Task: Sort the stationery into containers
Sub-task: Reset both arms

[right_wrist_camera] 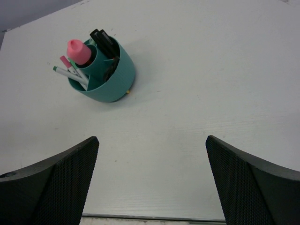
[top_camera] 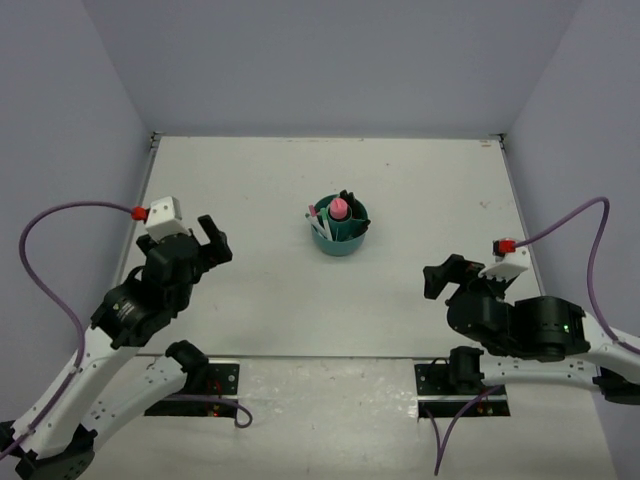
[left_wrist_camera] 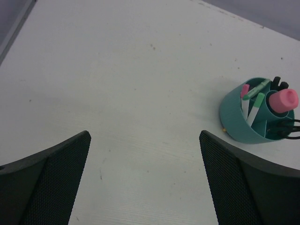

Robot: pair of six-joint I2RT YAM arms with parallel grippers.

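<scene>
The round teal container stands near the middle of the table, well apart from both arms. Stationery stands inside it: a pink-capped glue stick in the central well, green and white pens, a pink highlighter and black-handled scissors. The right wrist view shows the same container, glue stick, pens and black handles. My left gripper hangs open over bare table to the container's left. Nearer the front on the right, my right gripper is open, with nothing in it.
The white table is walled in by grey-violet panels at the back and both sides. Its front edge lies just below my right gripper. Purple cables loop beside each arm.
</scene>
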